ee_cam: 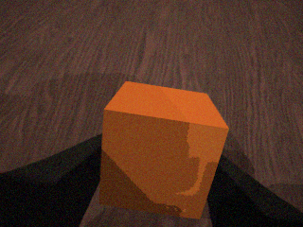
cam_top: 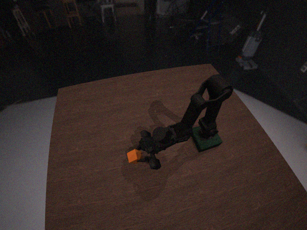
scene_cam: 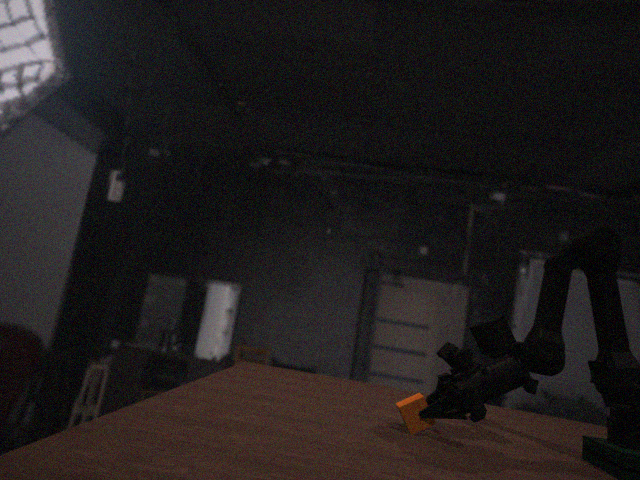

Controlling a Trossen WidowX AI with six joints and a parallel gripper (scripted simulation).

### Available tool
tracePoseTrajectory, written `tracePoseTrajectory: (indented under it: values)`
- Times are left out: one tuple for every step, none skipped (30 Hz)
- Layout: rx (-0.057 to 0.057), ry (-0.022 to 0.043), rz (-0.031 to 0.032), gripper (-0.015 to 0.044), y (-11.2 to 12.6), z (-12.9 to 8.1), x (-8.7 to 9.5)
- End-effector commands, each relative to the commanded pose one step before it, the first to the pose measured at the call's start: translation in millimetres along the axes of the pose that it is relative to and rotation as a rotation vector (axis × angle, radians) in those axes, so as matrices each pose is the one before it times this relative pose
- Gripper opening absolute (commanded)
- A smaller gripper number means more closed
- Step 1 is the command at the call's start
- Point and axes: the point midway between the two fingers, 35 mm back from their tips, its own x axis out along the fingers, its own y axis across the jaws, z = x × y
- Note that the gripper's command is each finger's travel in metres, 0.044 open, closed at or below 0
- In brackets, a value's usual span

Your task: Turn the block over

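An orange block (cam_top: 134, 155) (scene_cam: 412, 412) (ee_cam: 163, 151) is held between the fingers of my gripper (cam_top: 141, 155) (scene_cam: 424, 411). The arm rises steeply from its base and bends down to the gripper, which is low and nearly level, and the block sits tilted just at the brown table (cam_top: 99, 111); I cannot tell whether its lower corner touches the wood. In the wrist view the block fills the middle, with the dark fingers at its left and right lower sides. No mark shows on the faces I see.
The arm's green base (cam_top: 206, 142) (scene_cam: 610, 454) stands to the right of the block on the table. The table's left edge (cam_top: 50, 148) borders a pale floor. The surroundings are dark.
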Motion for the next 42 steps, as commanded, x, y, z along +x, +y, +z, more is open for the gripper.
tracePoseTrajectory:
  values:
    - [-0.0046,-0.03457,-0.00543,0.0000,-0.98,-0.24,-3.81]
    - [0.0000,0.00000,0.00000,0.0000,0.00,0.00,0.00]
    - [0.0000,-0.00204,0.00000,0.0000,0.00,0.12,-0.10]
    - [0.0000,-0.00612,0.00000,0.0000,0.00,0.36,-0.30]
    - [0.0000,-0.01020,0.00000,0.0000,0.00,0.61,-0.52]
    - [0.0000,-0.01019,0.00000,0.0000,0.00,0.62,-0.56]
    - [0.0000,-0.00612,0.00000,0.0000,0.00,0.38,-0.35]
    - [0.0000,-0.00204,0.00000,0.0000,0.00,0.13,-0.12]
    - [0.0000,0.00000,0.00000,0.0000,0.00,0.00,0.00]
    - [0.0000,0.00000,0.00000,0.0000,0.00,0.00,0.00]
    - [0.0000,0.00000,0.00000,0.0000,0.00,0.00,0.00]
    - [0.0000,0.00000,0.00000,0.0000,0.00,0.00,0.00]
    - [0.0000,0.00000,0.00000,0.0000,0.00,0.00,0.00]
    - [0.0000,0.00000,0.00000,0.0000,0.00,0.00,0.00]
    - [0.0000,0.00000,0.00000,0.0000,0.00,0.00,0.00]
    - [0.0000,0.00000,0.00000,0.0000,0.00,0.00,0.00]
    - [0.0000,0.00000,0.00000,0.0000,0.00,0.00,0.00]
    - [0.0000,0.00000,0.00000,0.0000,0.00,0.00,0.00]
    - [0.0000,0.00000,0.00000,0.0000,0.00,0.00,0.00]
    - [0.0000,0.00000,0.00000,0.0026,0.00,0.00,0.00]
    - [0.0000,0.00000,0.00000,0.0053,0.00,0.00,0.00]
    - [0.0000,0.00000,0.00000,0.0079,0.00,0.00,0.00]
    - [0.0000,0.00000,0.00000,0.0105,0.00,0.00,0.00]
    - [0.0000,0.00000,0.00000,0.0131,0.00,0.00,0.00]
    - [0.0000,0.00000,0.00000,0.0157,0.00,0.00,0.00]
    - [0.0000,0.00000,0.00000,0.0184,0.00,0.00,0.00]
    - [0.0000,0.00000,0.00000,0.0210,0.00,0.00,0.00]
    - [0.0000,0.00000,0.00000,0.0236,0.00,0.00,0.00]
    - [0.0000,0.00000,0.00000,0.0263,0.00,0.00,0.00]
    - [0.0000,0.00000,0.00000,0.0289,0.00,0.00,0.00]
    - [0.0000,0.00000,0.00000,0.0315,0.00,0.00,0.00]
    - [0.0000,0.00000,0.00000,0.0341,0.00,0.00,0.00]
    - [0.0000,0.00000,0.00000,0.0368,0.00,0.00,0.00]
    - [0.0000,0.00000,0.00000,0.0394,0.00,0.00,0.00]
    - [0.0000,0.00000,0.00000,0.0420,0.00,0.00,0.00]
    - [0.0000,0.00000,0.00000,0.0440,0.00,0.00,0.00]
    - [0.0000,0.00000,0.00000,0.0440,0.00,0.00,0.00]
    - [0.0000,0.00000,0.00000,0.0440,0.00,0.00,0.00]
    - [0.0000,0.00000,0.00000,0.0440,0.00,0.00,0.00]
    - [0.0000,0.00000,0.00000,0.0440,0.00,0.00,0.00]
    - [0.0000,0.00000,0.00000,0.0440,0.00,0.00,0.00]
    - [0.0000,0.00000,0.00000,0.0440,0.00,0.00,0.00]
